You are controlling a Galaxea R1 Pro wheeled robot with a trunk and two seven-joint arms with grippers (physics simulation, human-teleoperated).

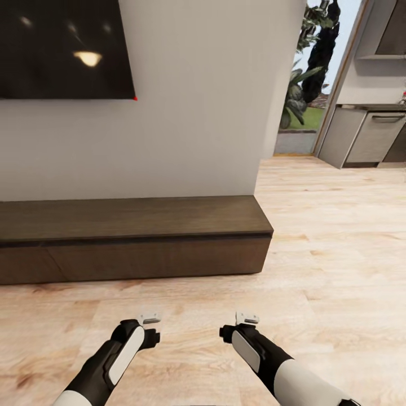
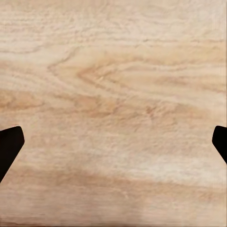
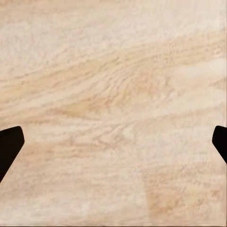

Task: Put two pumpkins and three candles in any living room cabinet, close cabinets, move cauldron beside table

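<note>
Dark brown, the cabinet [image 1: 135, 239] stood shut against the wall ahead. The left gripper [image 2: 113, 146] and right gripper [image 3: 113, 146] hung spread wide, empty. Rolling closer could knock its front, I judged.

Head high, facing cabinet [image 1: 135, 237]; wrists overlook floor [image 2: 113, 94].

This is a home living room: a dark flat screen [image 1: 65, 48] hangs on a white wall above a long, low, dark brown cabinet [image 1: 132, 239], pale wood-plank floor [image 1: 332, 237] runs throughout, and to the right grey kitchen units [image 1: 366, 135] stand beside a glass door [image 1: 313, 73] onto greenery.
</note>
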